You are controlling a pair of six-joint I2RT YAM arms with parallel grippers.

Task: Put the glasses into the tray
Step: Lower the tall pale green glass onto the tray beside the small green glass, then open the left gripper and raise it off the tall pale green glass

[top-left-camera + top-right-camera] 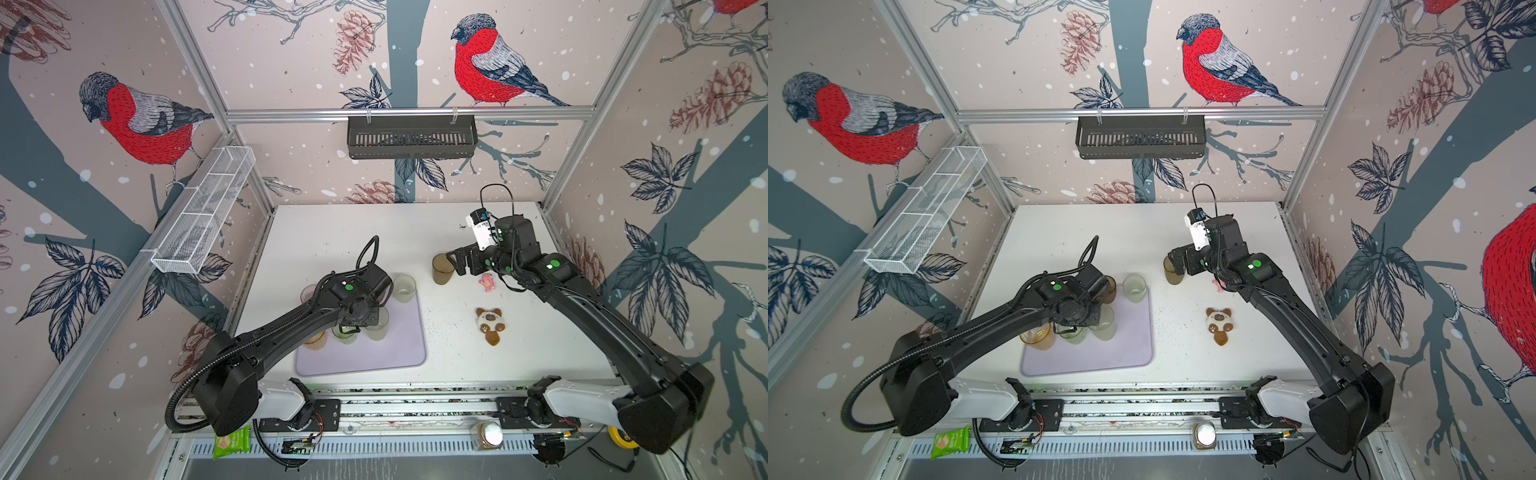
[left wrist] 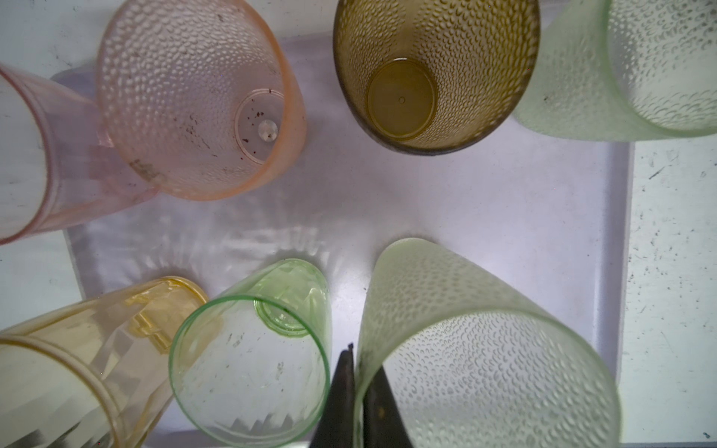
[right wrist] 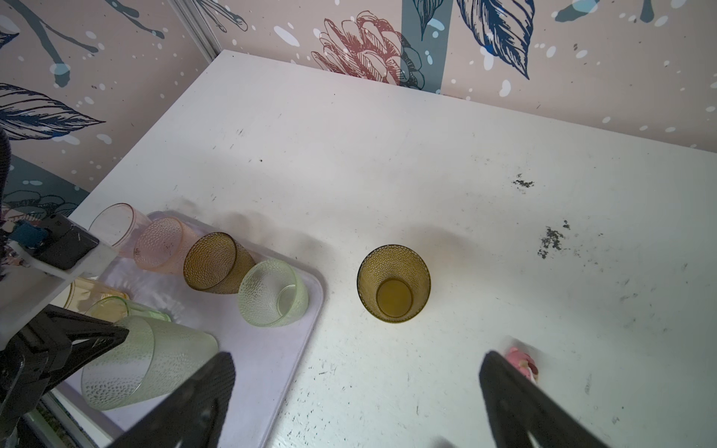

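Spread wide nearest the lens, the right end effector [image 3: 359, 360] is lined up on the brown glass [image 3: 394, 285], which stands upright on the worktop [image 3: 388, 155] just off the tray [image 3: 267, 349], straight ahead (this arm is judged the nearer). Open room is seen all round it. Over the tray, the left end effector [image 2: 361, 368] is clamped on a frosted green glass [image 2: 485, 349].
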